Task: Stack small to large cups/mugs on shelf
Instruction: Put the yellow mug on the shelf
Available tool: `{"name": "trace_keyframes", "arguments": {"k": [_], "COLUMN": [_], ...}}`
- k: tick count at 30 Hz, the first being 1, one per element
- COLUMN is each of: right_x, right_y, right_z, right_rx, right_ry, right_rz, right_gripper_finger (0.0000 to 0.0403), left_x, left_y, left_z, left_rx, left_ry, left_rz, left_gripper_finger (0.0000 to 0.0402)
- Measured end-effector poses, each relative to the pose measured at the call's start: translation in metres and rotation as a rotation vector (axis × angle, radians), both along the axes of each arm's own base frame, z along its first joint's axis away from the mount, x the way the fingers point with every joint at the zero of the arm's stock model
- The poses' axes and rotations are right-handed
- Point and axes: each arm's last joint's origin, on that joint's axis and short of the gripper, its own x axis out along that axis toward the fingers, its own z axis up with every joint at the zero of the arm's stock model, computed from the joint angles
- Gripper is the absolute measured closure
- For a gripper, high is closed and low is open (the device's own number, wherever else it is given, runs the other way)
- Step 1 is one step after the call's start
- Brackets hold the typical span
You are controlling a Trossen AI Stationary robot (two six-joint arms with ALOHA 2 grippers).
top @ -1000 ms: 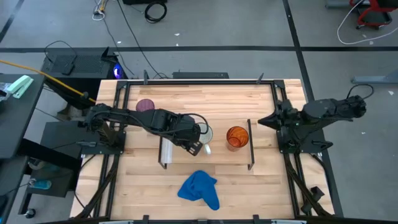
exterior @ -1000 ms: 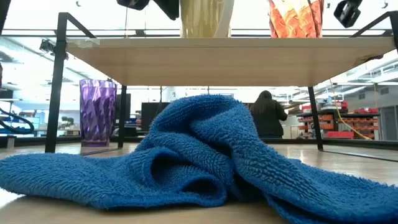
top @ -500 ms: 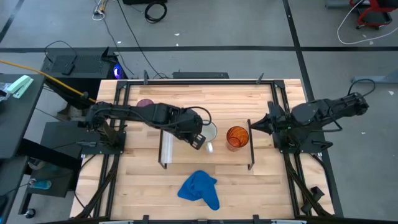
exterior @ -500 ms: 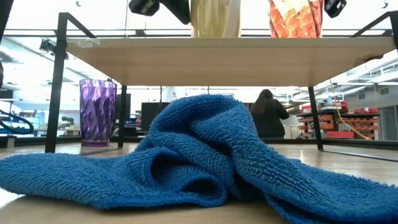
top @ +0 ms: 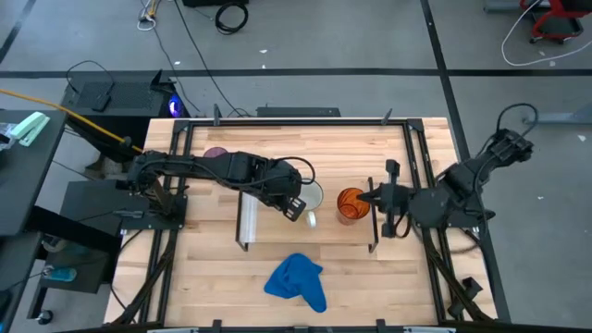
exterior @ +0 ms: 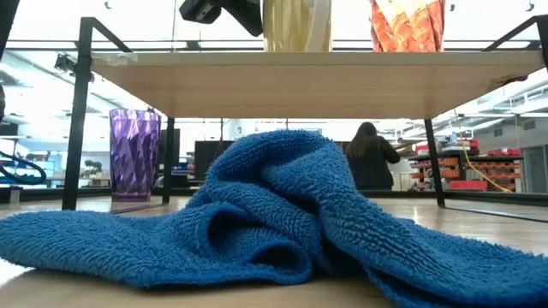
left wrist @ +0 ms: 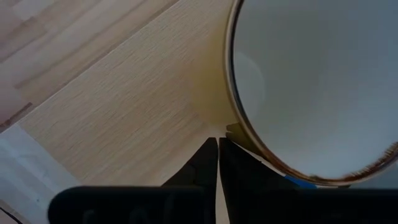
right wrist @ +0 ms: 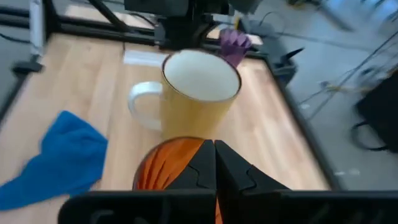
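On the shelf (top: 268, 217), the white mug (top: 311, 197) and the orange cup (top: 351, 203) stand near each other, with only a narrow gap between. The left gripper (top: 294, 207) blocks one side of the mug. The right gripper (top: 367, 197) blocks the cup's far side. The blue cloth (top: 298, 281) lies on the table in front.

A white mug (top: 310, 197) with a handle is stood upright at the middle of the shelf (top: 319, 227), with a translucent orange cup (top: 351, 203) just beside it at 3 o'clock. A ribbed translucent purple cup (exterior: 133, 154) is seen upright on the tabletop, well off at 10 o'clock
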Motion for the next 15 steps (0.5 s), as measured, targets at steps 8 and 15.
{"name": "trace_keyframes", "arguments": {"k": [8,15], "right_x": [0.024,0.054], "right_y": [0.035,0.059], "right_z": [-0.012,-0.025], "right_rx": [-0.077,-0.089], "right_ry": [0.023,0.059], "right_rz": [-0.037,-0.066], "right_gripper_finger": [0.0402,0.0403], "left_x": [0.0,0.0], "left_y": [0.0,0.0], "left_z": [0.0,0.0], "left_rx": [0.007,0.008], "left_ry": [0.001,0.001], "left_rz": [-0.014,-0.018], "left_gripper_finger": [0.0388,0.0384]}}
